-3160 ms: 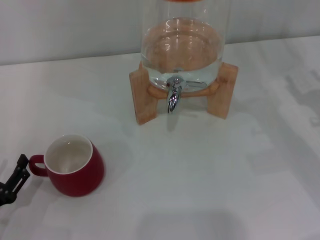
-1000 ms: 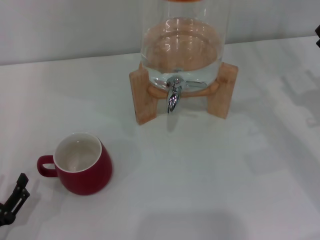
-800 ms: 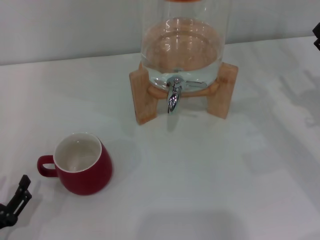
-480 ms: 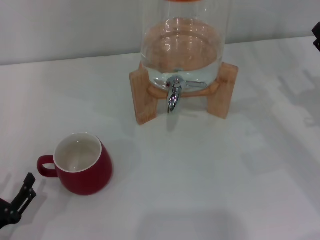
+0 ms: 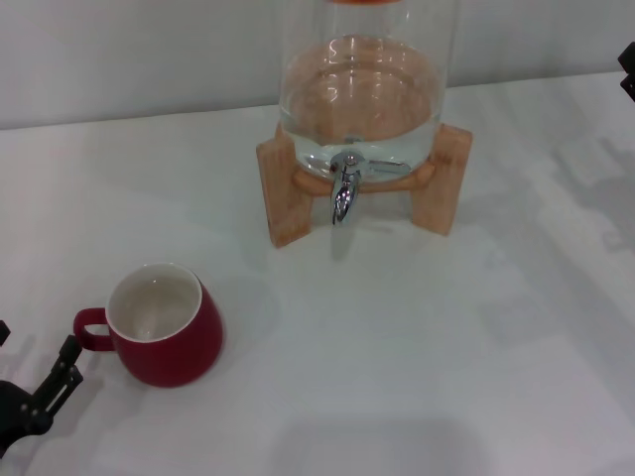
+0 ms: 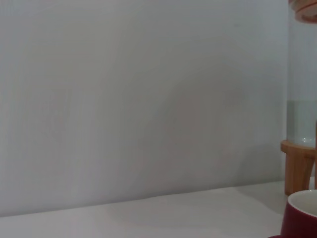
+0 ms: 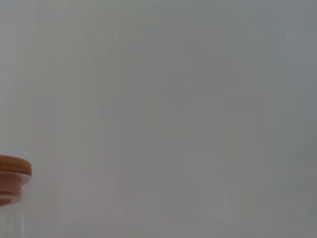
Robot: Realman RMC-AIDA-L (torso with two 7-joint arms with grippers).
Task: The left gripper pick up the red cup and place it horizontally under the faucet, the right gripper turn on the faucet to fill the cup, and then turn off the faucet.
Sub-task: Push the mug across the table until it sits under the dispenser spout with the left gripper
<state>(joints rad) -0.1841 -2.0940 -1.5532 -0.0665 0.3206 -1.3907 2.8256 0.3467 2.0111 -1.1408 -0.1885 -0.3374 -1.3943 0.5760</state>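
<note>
The red cup (image 5: 164,327) is dark red outside and white inside, with a red loop handle. The faucet (image 5: 344,188) is shiny chrome, set on a clear glass dispenser (image 5: 362,89) whose stand (image 5: 283,188) is light wood. The worktop (image 5: 397,347) is plain white and the wall (image 5: 119,50) pale grey. The left hand (image 5: 40,402) is black, as is the right hand (image 5: 628,67).

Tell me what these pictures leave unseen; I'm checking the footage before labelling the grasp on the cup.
- Left gripper: head view, cut by the lower-left corner; open or shut unclear. Its fingers are absent from the left wrist view.
- Right gripper: head view, only a black sliver at the right edge.
- Red cup: left wrist view, cut by the corner, handle unseen.
- Glass dispenser: head view, top cut off.
- Faucet: lever position too small to read.
</note>
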